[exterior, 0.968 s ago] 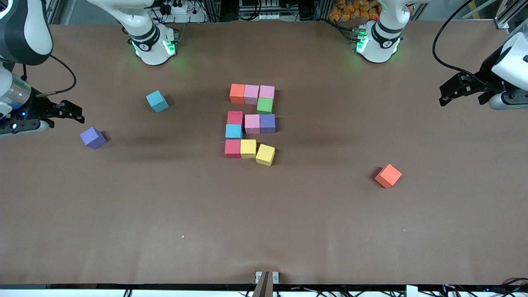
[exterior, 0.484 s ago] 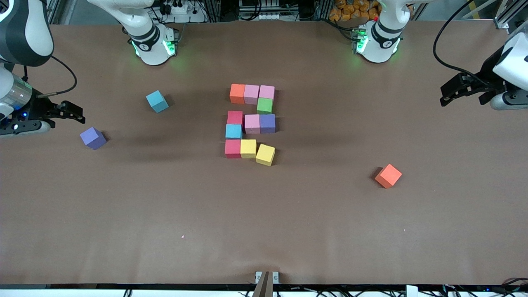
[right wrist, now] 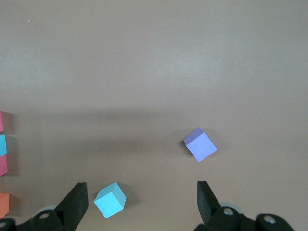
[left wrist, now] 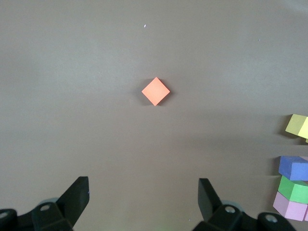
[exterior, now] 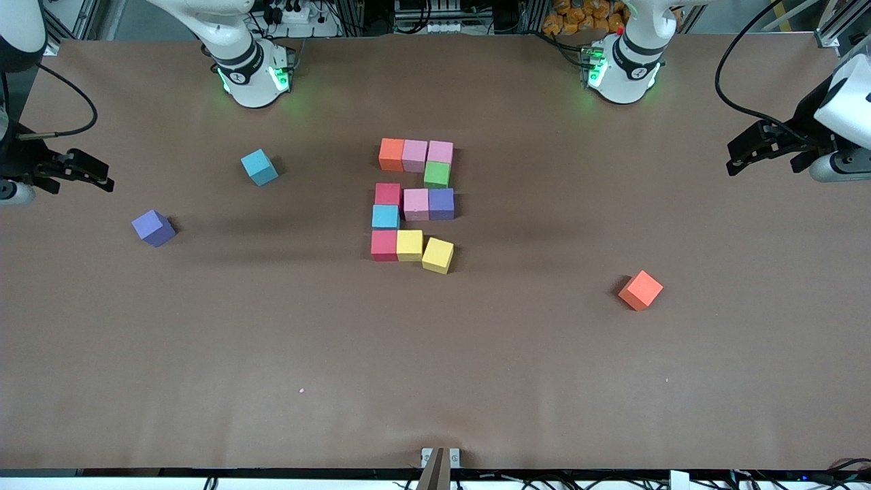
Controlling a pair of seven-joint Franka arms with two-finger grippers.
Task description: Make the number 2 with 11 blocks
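The number 2 (exterior: 414,204) lies in the middle of the table, built of several blocks. Its orange block (exterior: 392,154) and two pink ones form the row nearest the robots. Its end yellow block (exterior: 437,255) sits slightly askew in the row nearest the camera. My right gripper (exterior: 102,175) hangs open and empty over the table's edge at the right arm's end. In the right wrist view a loose cyan block (right wrist: 110,200) and a loose purple block (right wrist: 200,144) lie below my right gripper (right wrist: 142,195). My left gripper (exterior: 733,158) (left wrist: 143,192) is open and empty over the left arm's end.
Three blocks lie apart from the digit: cyan (exterior: 259,167) and purple (exterior: 154,227) toward the right arm's end, orange (exterior: 640,290) (left wrist: 156,91) toward the left arm's end and nearer the camera. Brown table (exterior: 435,354). Yellow (left wrist: 297,125), purple (left wrist: 293,167) and green (left wrist: 293,188) digit blocks show in the left wrist view.
The right arm has drawn back toward its end of the table, away from the purple block. The left arm has barely moved. No block has shifted.
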